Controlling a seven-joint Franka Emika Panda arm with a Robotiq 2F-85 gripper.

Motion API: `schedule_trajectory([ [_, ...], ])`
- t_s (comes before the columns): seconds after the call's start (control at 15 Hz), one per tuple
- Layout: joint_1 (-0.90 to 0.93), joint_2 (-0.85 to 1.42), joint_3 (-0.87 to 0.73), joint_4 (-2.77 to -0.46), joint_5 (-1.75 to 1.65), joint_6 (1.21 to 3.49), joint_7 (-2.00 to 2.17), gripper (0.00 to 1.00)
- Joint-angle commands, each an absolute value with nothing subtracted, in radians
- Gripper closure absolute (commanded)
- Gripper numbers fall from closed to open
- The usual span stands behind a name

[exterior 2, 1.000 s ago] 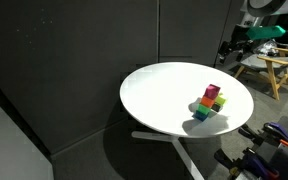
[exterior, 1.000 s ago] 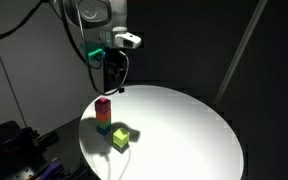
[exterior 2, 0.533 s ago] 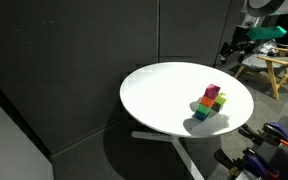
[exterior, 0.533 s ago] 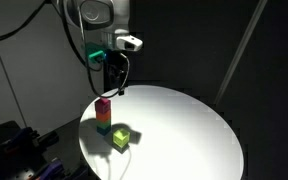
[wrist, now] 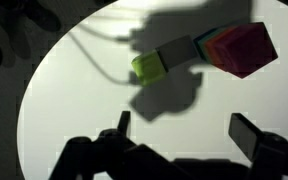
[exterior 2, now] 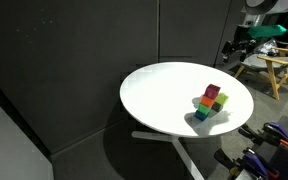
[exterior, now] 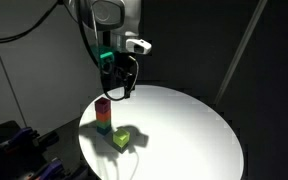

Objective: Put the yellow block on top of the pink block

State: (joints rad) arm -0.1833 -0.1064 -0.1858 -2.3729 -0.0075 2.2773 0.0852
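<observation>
- Currently the gripper (exterior: 119,91) hangs in the air above the table (exterior: 184,120), higher than the pink block (exterior: 103,103) and slightly behind it. It touches nothing.
- Jaws are spread wide and empty. In the wrist view both fingers (wrist: 122,126) come in at the lower edge with bare tabletop between them.
- Pink block is the top of a short upright stack. An orange cube (exterior: 103,116) sits under it, then a green one, with a blue one at the bottom.
- The yellow block (exterior: 121,138) lies flat on the table near the foot of that stack, on the camera side of the pink block in an exterior view. It is not on the pink block.
- In the wrist view the yellow block (wrist: 149,67) is off to one side of the pink block (wrist: 246,48), with a grey shape (wrist: 179,51) between them. I cannot tell whether that shape is a separate cube or a shaded face.
- The surface is a round white tabletop (exterior 2: 159,90), plain, with hard shadows of the arm and cables falling across it (wrist: 74,90).
- Pink block (exterior 2: 213,91) stands towards the table's edge on the robot's side. The cubes around it are small there but can be told apart.
- The room is dark, with black wall panels (exterior 2: 74,60) behind the table. A wooden chair (exterior 2: 268,66) stands past the pink block, beside the arm.
</observation>
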Motion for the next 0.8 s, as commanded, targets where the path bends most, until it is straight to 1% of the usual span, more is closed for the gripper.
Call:
schedule_trajectory([
  [0.0,-0.191,-0.052,-0.2,-2.318,0.011,2.274,0.027,0.0],
  [0.73,-0.193,0.074,-0.198,-2.313,0.065,2.379,-0.068,0.0],
])
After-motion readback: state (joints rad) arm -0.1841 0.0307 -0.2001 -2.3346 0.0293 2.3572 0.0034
